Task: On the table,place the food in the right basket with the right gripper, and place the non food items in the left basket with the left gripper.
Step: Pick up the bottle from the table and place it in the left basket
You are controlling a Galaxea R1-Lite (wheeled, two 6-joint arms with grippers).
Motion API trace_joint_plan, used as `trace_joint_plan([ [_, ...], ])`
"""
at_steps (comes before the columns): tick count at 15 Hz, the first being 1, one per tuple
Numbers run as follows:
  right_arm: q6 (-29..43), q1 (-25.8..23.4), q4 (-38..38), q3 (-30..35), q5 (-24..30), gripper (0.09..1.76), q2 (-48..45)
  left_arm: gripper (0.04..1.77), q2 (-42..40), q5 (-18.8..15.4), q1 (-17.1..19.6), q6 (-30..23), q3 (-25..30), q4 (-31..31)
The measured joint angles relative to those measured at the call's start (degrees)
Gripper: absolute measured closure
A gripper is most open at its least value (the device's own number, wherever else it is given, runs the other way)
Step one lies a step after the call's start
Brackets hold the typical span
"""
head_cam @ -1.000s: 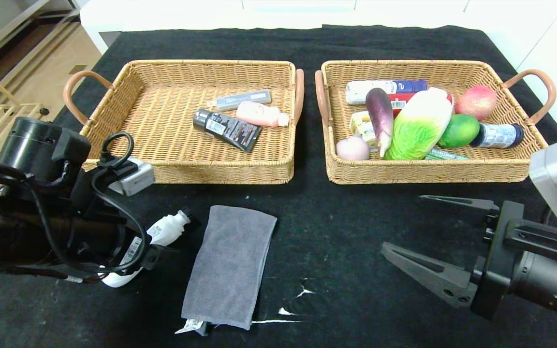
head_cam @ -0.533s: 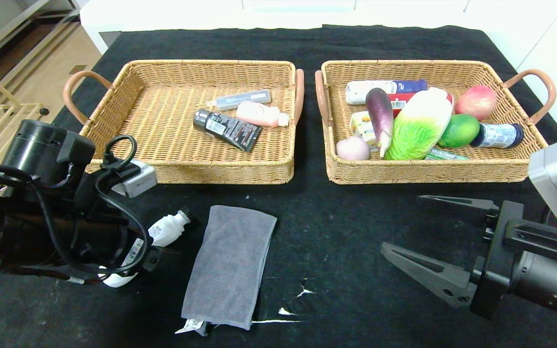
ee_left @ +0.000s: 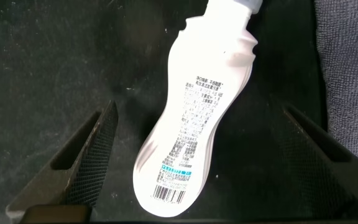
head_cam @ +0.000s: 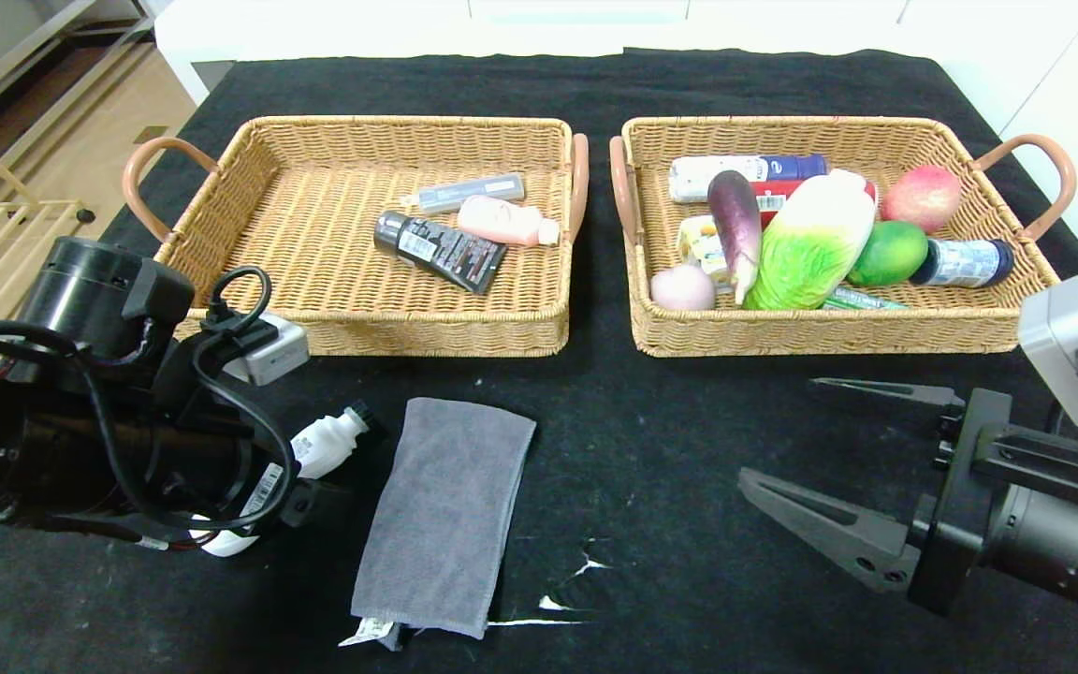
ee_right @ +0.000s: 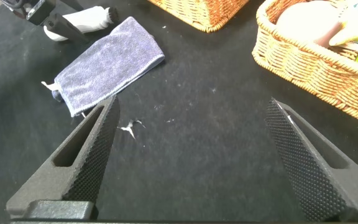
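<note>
My left gripper point(ee_left: 194, 155) hangs low over the near left part of the bench point(head_cam: 651, 440), its jaws spread wide on either side of a white bottle point(head_cam: 314, 447) that lies flat on the black cloth. In my left wrist view the bottle point(ee_left: 194, 130) sits between the two dark fingers point(ee_left: 95, 155) with open space on both sides, so neither pad touches it. The bottle's dark cap points away from me toward the left basket point(head_cam: 221, 211), and its printed label and barcode face up.

Just beside the bottle, toward the middle of the bench, lies a folded grey towel point(head_cam: 450, 515), apart from the bottle by a narrow strip of cloth.

My right gripper point(head_cam: 824, 449) rests near the front right of the bench, jaws spread wide and holding nothing, pointing across toward the towel; its wrist view shows only bare black cloth between the fingers point(ee_right: 89, 149).

The left basket already holds a black tube point(head_cam: 441, 250), a pink bottle point(head_cam: 506, 221) and a grey tube point(head_cam: 464, 193). The right basket point(head_cam: 997, 328) holds a cabbage point(head_cam: 810, 245), an eggplant point(head_cam: 735, 225), a green mango point(head_cam: 887, 254), a red apple point(head_cam: 921, 197) and a pale pink round fruit point(head_cam: 682, 287), along with some bottles and packets.
</note>
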Motion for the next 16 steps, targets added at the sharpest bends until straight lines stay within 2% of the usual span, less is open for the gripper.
trace_joint_plan([
  [4, 0.7, 0.0, 0.0, 0.0, 0.0, 0.14, 0.0, 0.09, 0.0, 0.0, 0.1, 0.0, 0.3, 0.0],
  [5, 0.1, 0.0, 0.0, 0.0, 0.0, 0.14, 0.1, 0.17, 0.0, 0.0, 0.2, 0.0, 0.3, 0.0],
  [8, -0.1, 0.0, 0.0, 0.0, 0.0, 0.14, 0.1, 0.66, 0.0, -0.1, 0.3, 0.1, 0.6, 0.0],
  [12, -0.3, -0.1, 0.0, 0.0, 0.0, 0.14, 0.7, 1.14, 0.3, -0.2, 0.3, 0.1, 0.7, 0.0],
  [13, -0.3, -0.1, 0.0, 0.0, 0.0, 0.14, 0.8, 1.23, 0.4, -0.1, 0.3, 0.1, 0.7, 0.0],
  [16, -0.3, -0.1, 0.0, 0.1, 0.0, 0.14, 1.0, 1.23, 0.6, -0.2, 0.3, 0.1, 0.6, 0.0],
])
